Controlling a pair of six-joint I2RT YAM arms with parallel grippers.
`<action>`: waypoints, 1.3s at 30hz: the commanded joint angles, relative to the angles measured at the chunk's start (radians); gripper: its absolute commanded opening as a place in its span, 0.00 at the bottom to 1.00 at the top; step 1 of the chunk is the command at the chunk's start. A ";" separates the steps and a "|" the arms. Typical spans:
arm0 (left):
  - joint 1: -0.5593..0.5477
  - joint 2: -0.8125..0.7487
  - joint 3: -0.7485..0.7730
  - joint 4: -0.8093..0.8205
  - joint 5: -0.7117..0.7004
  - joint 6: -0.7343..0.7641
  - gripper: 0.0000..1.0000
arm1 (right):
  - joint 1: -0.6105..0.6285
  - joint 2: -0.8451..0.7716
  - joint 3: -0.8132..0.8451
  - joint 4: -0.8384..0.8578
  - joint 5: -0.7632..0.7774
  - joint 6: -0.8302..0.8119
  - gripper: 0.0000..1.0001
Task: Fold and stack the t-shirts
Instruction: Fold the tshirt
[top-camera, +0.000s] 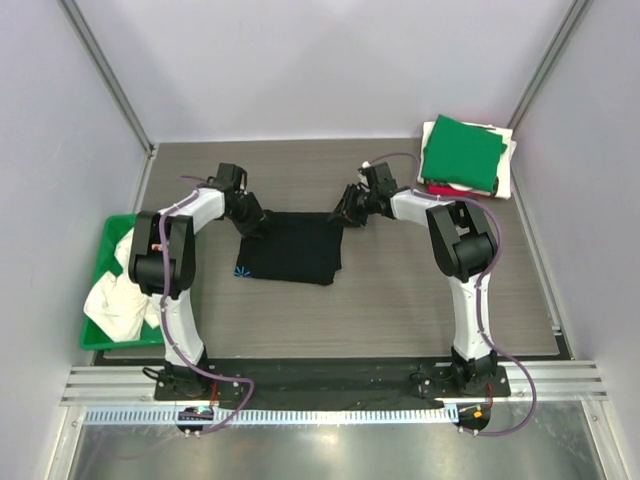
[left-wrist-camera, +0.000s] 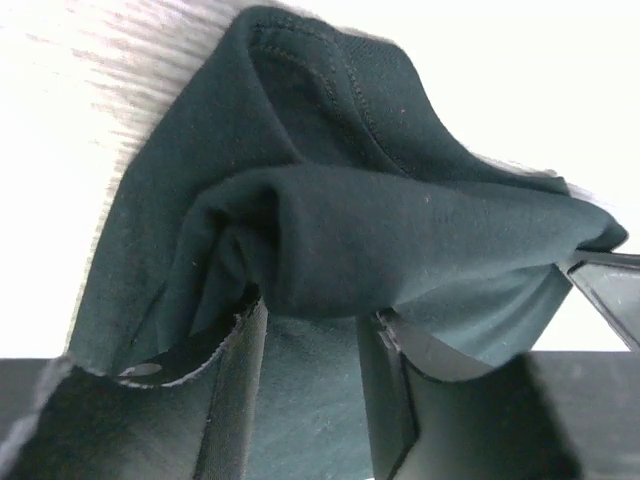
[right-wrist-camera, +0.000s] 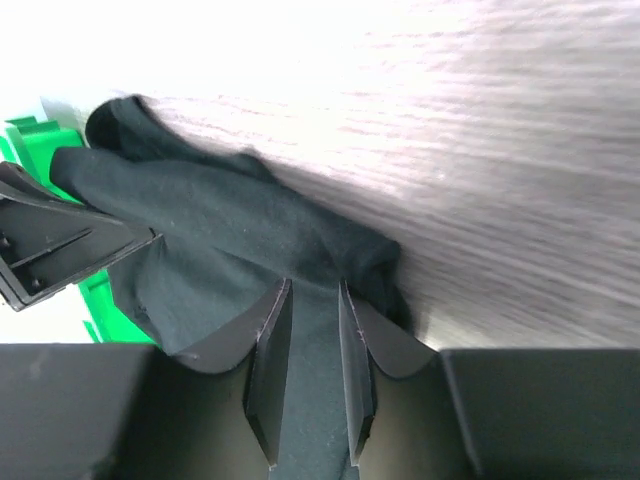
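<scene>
Two far corners of the black shirt (top-camera: 290, 250) are not yet pinched. Left gripper (left-wrist-camera: 310, 330) and right gripper (right-wrist-camera: 313, 300) are part open, with no cloth clamped between their fingers (right-wrist-camera: 268, 360).

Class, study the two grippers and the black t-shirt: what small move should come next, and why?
Probably pinch and lift both far corners together and carry them toward the near edge. The left gripper and right gripper are each part open at a far corner of the black t-shirt, which lies flat.
</scene>
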 joint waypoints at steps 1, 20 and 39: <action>0.027 0.065 -0.038 0.017 -0.063 0.053 0.45 | -0.033 0.035 -0.012 -0.026 0.102 -0.055 0.32; -0.116 -0.356 0.022 -0.256 -0.266 0.130 0.66 | 0.074 -0.466 -0.263 -0.050 0.126 -0.031 0.54; -0.108 -0.295 -0.437 0.120 -0.174 0.036 0.62 | 0.241 -0.371 -0.616 0.165 0.304 0.134 0.36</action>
